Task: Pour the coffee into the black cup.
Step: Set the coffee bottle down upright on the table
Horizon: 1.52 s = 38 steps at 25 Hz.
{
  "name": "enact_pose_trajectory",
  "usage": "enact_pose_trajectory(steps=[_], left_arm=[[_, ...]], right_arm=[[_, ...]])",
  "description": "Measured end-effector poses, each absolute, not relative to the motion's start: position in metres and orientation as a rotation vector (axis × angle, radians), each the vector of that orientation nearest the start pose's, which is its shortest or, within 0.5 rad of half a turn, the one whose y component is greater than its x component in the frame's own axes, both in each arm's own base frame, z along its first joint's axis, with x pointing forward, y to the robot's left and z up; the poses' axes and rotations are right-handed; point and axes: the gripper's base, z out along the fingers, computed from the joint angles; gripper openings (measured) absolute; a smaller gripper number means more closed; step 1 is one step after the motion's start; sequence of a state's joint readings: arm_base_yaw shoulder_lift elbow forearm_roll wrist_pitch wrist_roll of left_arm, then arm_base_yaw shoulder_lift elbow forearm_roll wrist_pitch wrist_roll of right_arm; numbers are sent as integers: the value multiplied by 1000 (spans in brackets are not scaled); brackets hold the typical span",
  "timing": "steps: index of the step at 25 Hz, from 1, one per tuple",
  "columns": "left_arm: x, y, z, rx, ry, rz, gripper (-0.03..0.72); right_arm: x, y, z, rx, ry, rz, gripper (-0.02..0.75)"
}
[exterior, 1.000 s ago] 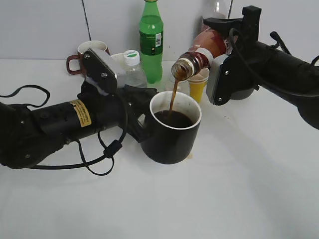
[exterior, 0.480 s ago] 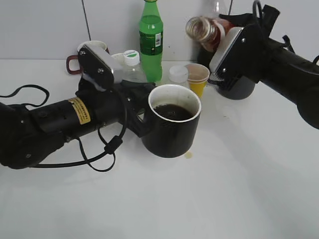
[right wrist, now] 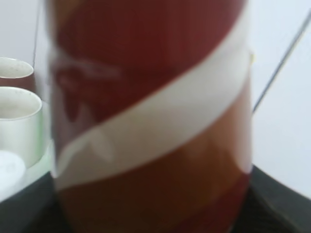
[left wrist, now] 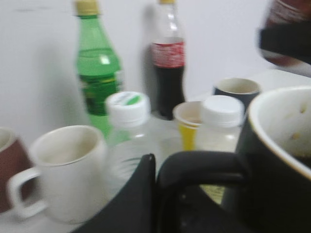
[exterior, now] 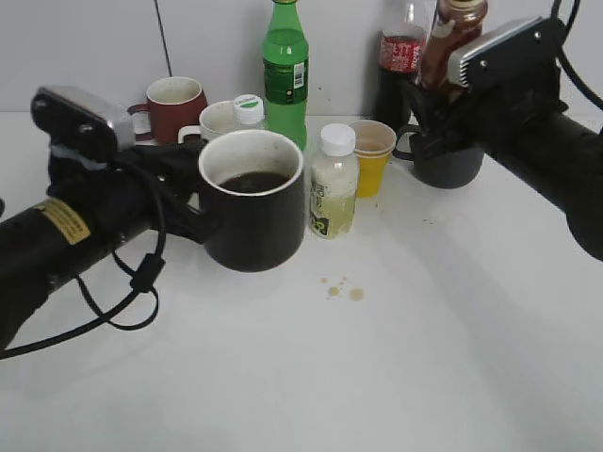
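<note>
The black cup [exterior: 252,218] has a white inside and dark coffee in it. My left gripper [exterior: 185,202] is shut on its handle; in the left wrist view a black finger lies against the handle [left wrist: 194,167] and the cup [left wrist: 279,160] fills the right side. The coffee bottle [exterior: 450,38], brown with a red and white label, stands upright at the back right in my right gripper [exterior: 435,94], which is shut on it. In the right wrist view the bottle [right wrist: 150,116] fills the middle of the frame, with dark parts of the jaws at both lower sides.
Along the back wall stand a green bottle [exterior: 285,71], a cola bottle [exterior: 400,56], a brown mug [exterior: 172,102], a white mug [exterior: 219,121], a yellow paper cup [exterior: 374,157], a dark mug [exterior: 448,165] and a small white-capped bottle [exterior: 334,184]. Coffee drops [exterior: 343,288] lie on the table.
The coffee bottle has gone from tilted over the cup to upright at the back right. My left arm has drawn the black cup to the left. Coffee drops show on the table.
</note>
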State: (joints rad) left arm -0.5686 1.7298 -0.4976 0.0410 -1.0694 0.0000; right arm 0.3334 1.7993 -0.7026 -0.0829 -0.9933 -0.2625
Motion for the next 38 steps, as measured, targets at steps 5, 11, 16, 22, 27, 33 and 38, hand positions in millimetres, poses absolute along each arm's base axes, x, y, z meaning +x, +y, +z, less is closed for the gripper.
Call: enact_pose_trajectory(steps=[5, 11, 16, 22, 27, 33, 38], left_arm=[[249, -128, 164, 370, 1627, -326, 36], [257, -95, 158, 270, 1661, -223, 36], [265, -79, 138, 206, 1731, -156, 36], [280, -81, 105, 201, 1832, -127, 36], [304, -88, 96, 196, 1811, -130, 36], [328, -85, 80, 170, 1807, -109, 36], [340, -76, 75, 134, 1791, -87, 36]], right_arm=[[300, 107, 160, -422, 1655, 170, 503], [261, 86, 131, -266, 1795, 194, 503], [252, 73, 124, -188, 1817, 109, 503], [261, 75, 105, -236, 1821, 58, 503], [268, 78, 82, -253, 1881, 44, 505], [269, 78, 80, -255, 1882, 42, 505], [269, 78, 80, -254, 1879, 42, 505]])
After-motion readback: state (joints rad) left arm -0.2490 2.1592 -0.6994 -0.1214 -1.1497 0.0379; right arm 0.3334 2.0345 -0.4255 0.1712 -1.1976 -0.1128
